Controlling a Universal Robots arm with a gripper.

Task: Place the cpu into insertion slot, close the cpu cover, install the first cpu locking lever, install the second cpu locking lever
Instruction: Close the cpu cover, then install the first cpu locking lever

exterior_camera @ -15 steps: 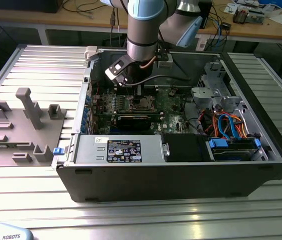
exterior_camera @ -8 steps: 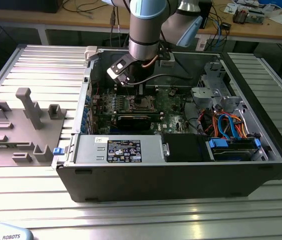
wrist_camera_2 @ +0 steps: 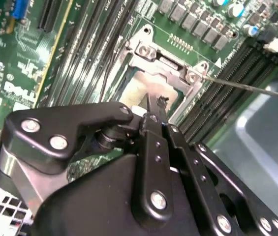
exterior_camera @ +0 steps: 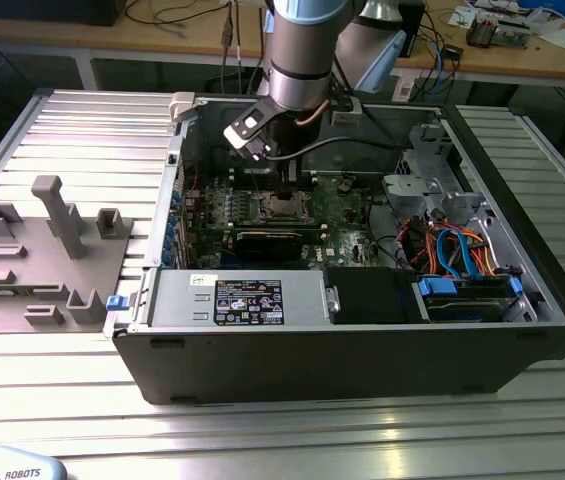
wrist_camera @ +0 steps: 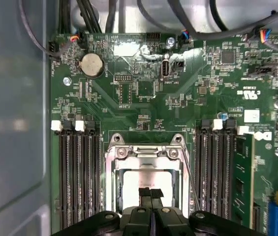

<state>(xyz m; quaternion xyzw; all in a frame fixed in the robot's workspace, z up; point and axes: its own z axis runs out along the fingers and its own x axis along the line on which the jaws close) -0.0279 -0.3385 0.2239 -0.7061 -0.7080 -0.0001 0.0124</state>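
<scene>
In both wrist views my gripper [wrist_camera: 151,192] [wrist_camera_2: 155,102] hangs just above the insertion slot [wrist_camera: 146,172], its two black fingers pressed together with nothing between them. The cpu [wrist_camera: 146,178] lies in the slot, its pale metal top showing through the opening of the cpu cover [wrist_camera: 113,169], which lies flat over it. In the second wrist view the cpu cover [wrist_camera_2: 170,69] shows its hinge end. One thin locking lever [wrist_camera_2: 247,87] sticks out free from the socket's corner, over the memory slots. In the exterior view the arm stands over the insertion slot [exterior_camera: 284,207] inside the open computer case.
Black memory slots [wrist_camera: 77,177] flank the socket on both sides, and one holds a memory stick [wrist_camera: 241,182]. A coin battery [wrist_camera: 92,65] and cables sit beyond it. The case wall [wrist_camera: 13,123] is close. A grey fixture plate [exterior_camera: 42,250] lies at the exterior view's left.
</scene>
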